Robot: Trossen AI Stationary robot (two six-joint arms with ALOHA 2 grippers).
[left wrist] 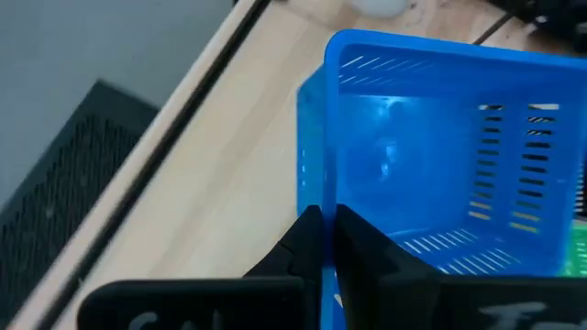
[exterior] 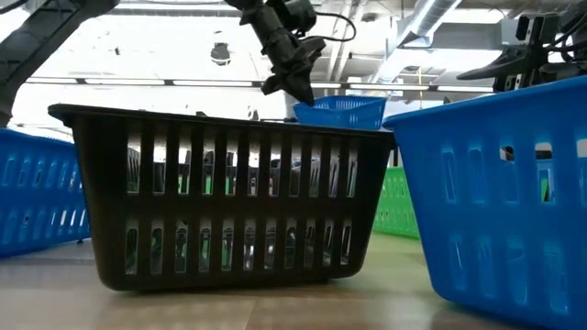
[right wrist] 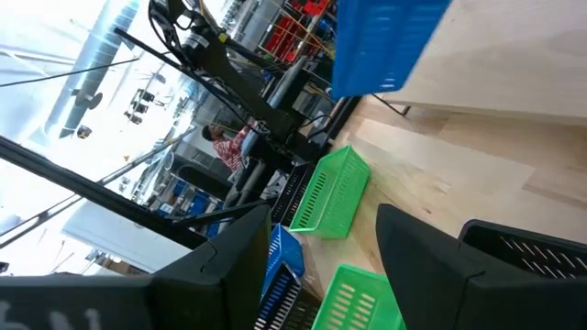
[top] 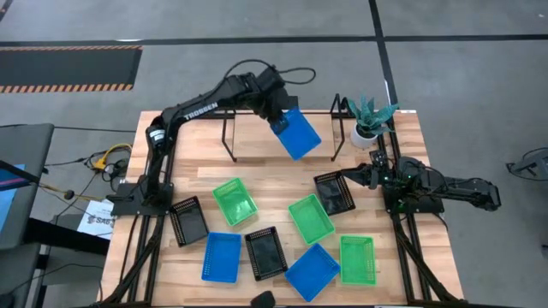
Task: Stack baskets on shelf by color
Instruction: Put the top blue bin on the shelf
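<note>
My left gripper (top: 278,115) is shut on a blue basket (top: 300,134) and holds it over the light-wood shelf (top: 257,120) at the table's far side. It also shows in the low view (exterior: 295,81). My right gripper (top: 364,176) is open and empty at the table's right, beside a black basket (top: 334,192). On the tabletop stand two more black baskets (top: 188,220) (top: 266,252), three green baskets (top: 234,201) (top: 310,217) (top: 357,259) and two blue baskets (top: 222,257) (top: 312,271). My left gripper pinches the rim of one side wall (left wrist: 321,197) of the blue basket, one finger (left wrist: 362,243) inside it and one outside. The fingers come slanting down from the far left. The basket hangs open side up; whether its bottom touches the shelf is hidden.
A white plant pot (top: 366,133) stands at the shelf's right end. The shelf's black wire legs (top: 229,141) stand on the tabletop. The baskets crowd the table's near half. Cables and a screen lie off the table's left edge.
</note>
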